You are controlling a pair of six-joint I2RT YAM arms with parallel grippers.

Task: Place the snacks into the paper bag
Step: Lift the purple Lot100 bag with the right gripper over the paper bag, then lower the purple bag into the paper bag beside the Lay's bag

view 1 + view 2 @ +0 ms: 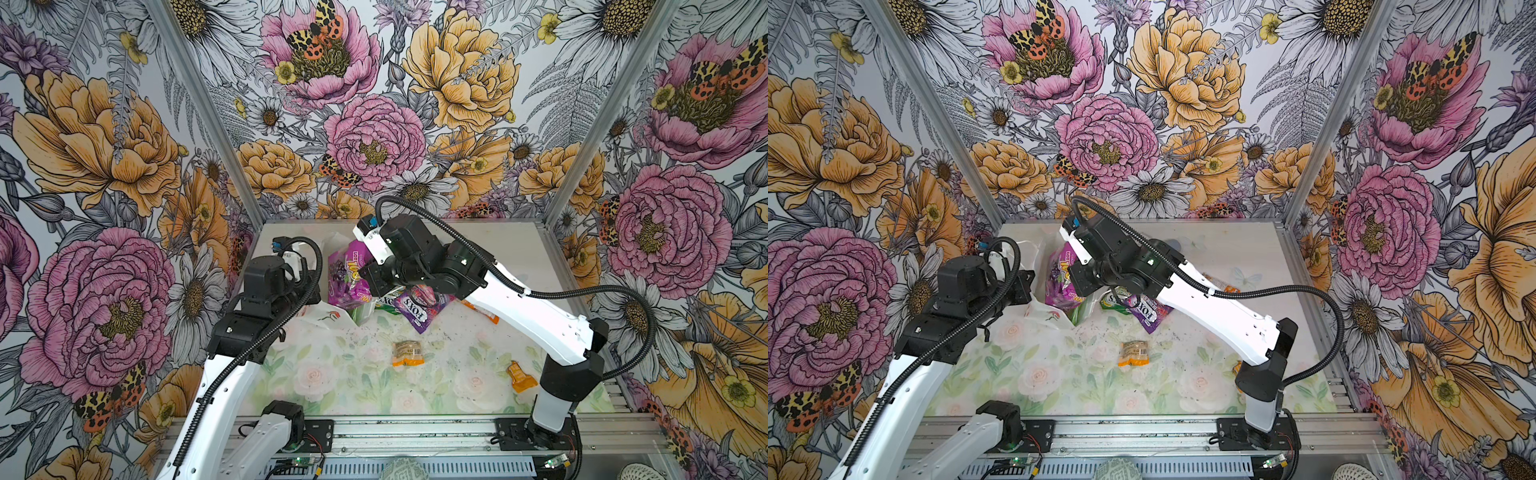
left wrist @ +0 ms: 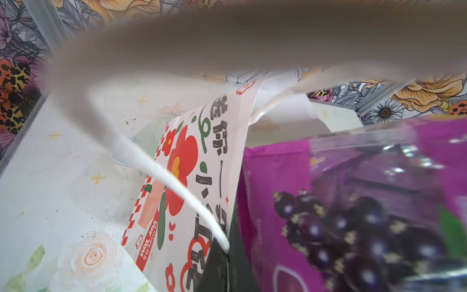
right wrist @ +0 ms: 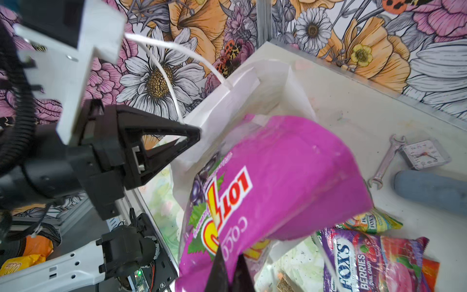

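The white paper bag (image 3: 252, 83) leans open at the back left of the table, its flower-printed side (image 2: 192, 177) facing my left wrist camera. My left gripper (image 2: 227, 255) is shut on the bag's rim beside a white cord handle (image 2: 177, 182); the right wrist view shows it pinching that edge (image 3: 194, 134). My right gripper (image 3: 229, 252) is shut on the purple grape bag (image 1: 347, 274), whose far end sits in the paper bag's mouth. A purple Fox's bag (image 1: 419, 307), a green Fox's bag (image 3: 371, 222) and small orange packets (image 1: 408, 353) (image 1: 521, 376) lie on the table.
A metal wrench (image 3: 386, 161), a small clear clock (image 3: 425, 156) and a blue-grey oval case (image 3: 429, 189) lie toward the back right. Flowered walls close the table on three sides. The arm bases stand on the front rail (image 1: 415, 432).
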